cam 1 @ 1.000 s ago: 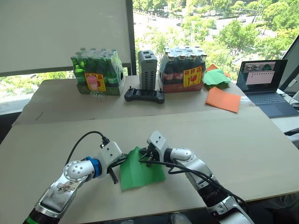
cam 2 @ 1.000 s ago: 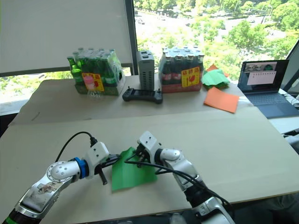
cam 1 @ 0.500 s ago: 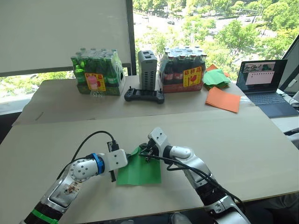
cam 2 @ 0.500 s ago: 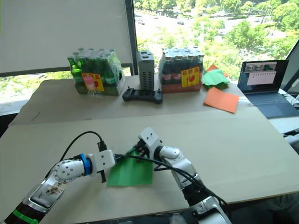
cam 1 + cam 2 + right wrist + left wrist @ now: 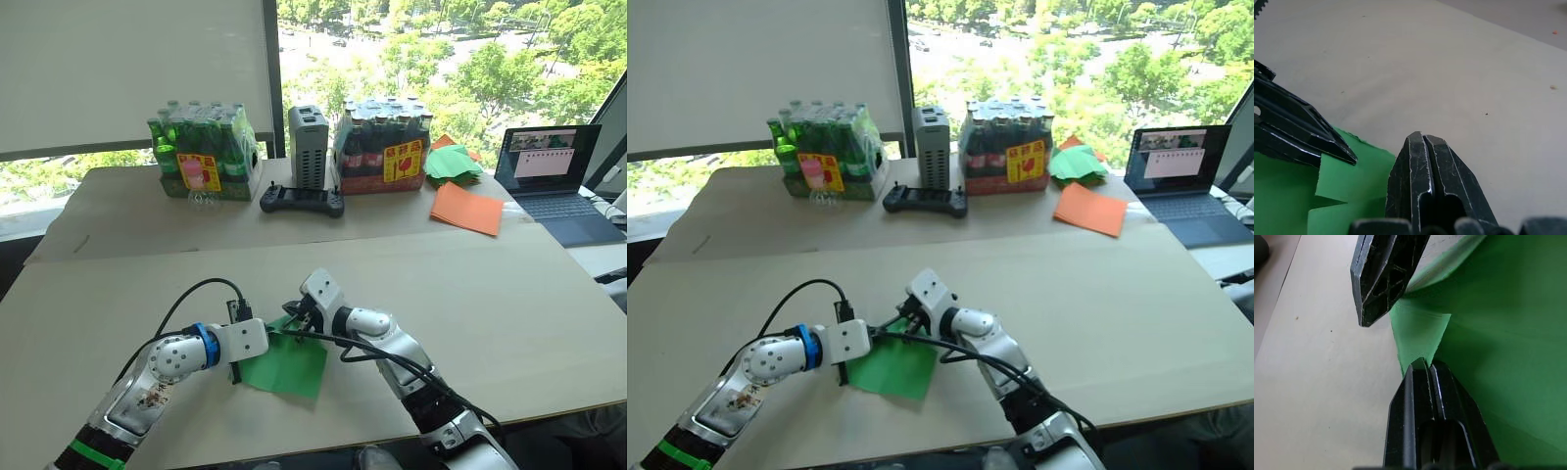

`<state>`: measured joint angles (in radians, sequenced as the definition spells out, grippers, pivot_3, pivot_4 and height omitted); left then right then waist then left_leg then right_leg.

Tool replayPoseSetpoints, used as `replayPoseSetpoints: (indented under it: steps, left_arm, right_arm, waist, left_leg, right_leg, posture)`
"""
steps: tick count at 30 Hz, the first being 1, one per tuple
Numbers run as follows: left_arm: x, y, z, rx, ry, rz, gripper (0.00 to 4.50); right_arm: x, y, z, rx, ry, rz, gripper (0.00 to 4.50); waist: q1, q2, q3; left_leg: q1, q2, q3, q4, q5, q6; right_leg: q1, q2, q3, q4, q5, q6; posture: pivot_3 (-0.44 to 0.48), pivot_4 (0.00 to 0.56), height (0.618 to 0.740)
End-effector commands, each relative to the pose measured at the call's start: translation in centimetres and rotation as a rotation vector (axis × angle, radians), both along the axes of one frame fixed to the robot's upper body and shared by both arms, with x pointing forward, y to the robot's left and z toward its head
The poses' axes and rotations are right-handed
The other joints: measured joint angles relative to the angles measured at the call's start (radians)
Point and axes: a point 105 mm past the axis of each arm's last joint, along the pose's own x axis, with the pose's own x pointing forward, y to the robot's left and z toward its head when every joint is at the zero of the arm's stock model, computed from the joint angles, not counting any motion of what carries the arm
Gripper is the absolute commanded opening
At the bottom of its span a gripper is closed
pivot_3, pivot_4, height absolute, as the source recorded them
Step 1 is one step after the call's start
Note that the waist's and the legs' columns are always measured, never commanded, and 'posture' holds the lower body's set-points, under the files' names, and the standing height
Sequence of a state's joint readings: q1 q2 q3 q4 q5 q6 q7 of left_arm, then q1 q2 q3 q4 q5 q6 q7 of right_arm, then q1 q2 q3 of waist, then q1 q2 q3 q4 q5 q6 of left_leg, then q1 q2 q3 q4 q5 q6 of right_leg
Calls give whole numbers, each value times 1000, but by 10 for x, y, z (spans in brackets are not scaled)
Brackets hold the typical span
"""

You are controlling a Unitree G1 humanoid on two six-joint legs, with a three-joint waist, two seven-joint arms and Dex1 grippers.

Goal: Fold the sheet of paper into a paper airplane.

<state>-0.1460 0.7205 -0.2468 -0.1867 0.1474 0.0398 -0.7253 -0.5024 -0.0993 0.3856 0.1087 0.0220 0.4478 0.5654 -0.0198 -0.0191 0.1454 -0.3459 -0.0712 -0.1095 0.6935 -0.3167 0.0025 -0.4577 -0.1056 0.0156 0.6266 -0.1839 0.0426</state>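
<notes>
Lying on the cardboard-covered table [image 5: 549,313], well in front of the black game controller [image 5: 302,201], a bright green sheet of paper [image 5: 284,365] sits between both grippers. At the sheet's left edge, the left gripper [image 5: 236,369] has its fingers closed together, pinching the paper. At the sheet's far corner, the right gripper [image 5: 297,321] is also closed, its tips against the paper. Behind the controller stands a grey box [image 5: 310,147], flanked by two shrink-wrapped bottle packs.
</notes>
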Motion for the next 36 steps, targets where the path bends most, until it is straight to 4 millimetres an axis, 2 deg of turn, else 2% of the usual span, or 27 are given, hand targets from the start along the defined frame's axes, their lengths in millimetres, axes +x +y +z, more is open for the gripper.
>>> replayPoseSetpoints:
  steps: [1,3,6,11,17,23,26,28,31,36]
  left_arm:
    - [0,-1,5,7,-26,-17,15]
    - [0,-2,6,2,-23,-19,15]
    - [0,-1,10,-18,-19,-23,836]
    - [-3,10,20,-50,60,-3,2487]
    - [-4,33,45,-252,295,84,2487]
    - [10,39,63,-409,369,130,2487]
    - [17,35,60,-454,401,147,1678]
    - [18,29,56,-456,415,141,978]
    - [22,16,41,-444,437,145,46]
    - [22,-2,25,-407,460,144,46]
  right_arm:
    - [2,-5,-4,-43,-7,-21,0]
    - [4,-8,-8,-58,2,-37,0]
    - [5,-10,-12,-70,13,-46,0]
    - [5,-9,-13,-69,10,-45,0]
    - [5,-9,-14,-76,-1,-54,0]
    - [2,-8,-16,-98,-43,-35,0]
    - [-2,-8,-19,-125,-65,-16,0]
    - [-2,-8,-21,-134,-70,-16,0]
    - [-2,-8,-23,-141,-72,-18,0]
    - [-1,-10,-24,-160,-79,-24,0]
  waist:
    - [0,0,0]
    - [0,0,0]
    - [-1,0,0]
    - [-3,0,0]
    - [-11,0,0]
    - [-15,0,0]
    - [-19,0,0]
    - [-20,0,0]
    - [-18,0,0]
    - [-19,0,0]
  left_leg:
    - [0,0,0,0,0,0]
    - [0,0,0,0,0,0]
    - [0,0,0,0,0,0]
    - [1,0,0,0,0,0]
    - [1,0,0,0,-1,2]
    - [1,0,-1,1,-1,1]
    - [1,0,-1,0,1,-2]
    - [1,0,-1,0,1,-2]
    - [1,0,-1,0,1,-2]
    - [1,0,0,0,1,-2]
  right_leg:
    - [0,0,0,0,0,0]
    - [0,0,0,0,0,0]
    - [0,0,0,0,0,0]
    - [0,0,0,1,0,0]
    - [0,1,0,1,0,0]
    - [1,1,0,1,0,0]
    - [1,1,0,1,0,0]
    - [1,1,0,1,0,0]
    - [1,1,0,1,0,0]
    - [1,1,1,1,0,0]
  posture:
    - [0,150,724]
    - [0,150,724]
    - [0,150,724]
    - [0,150,724]
    - [0,150,724]
    - [0,150,724]
    - [0,150,724]
    - [0,150,724]
    - [0,150,724]
    - [0,150,724]
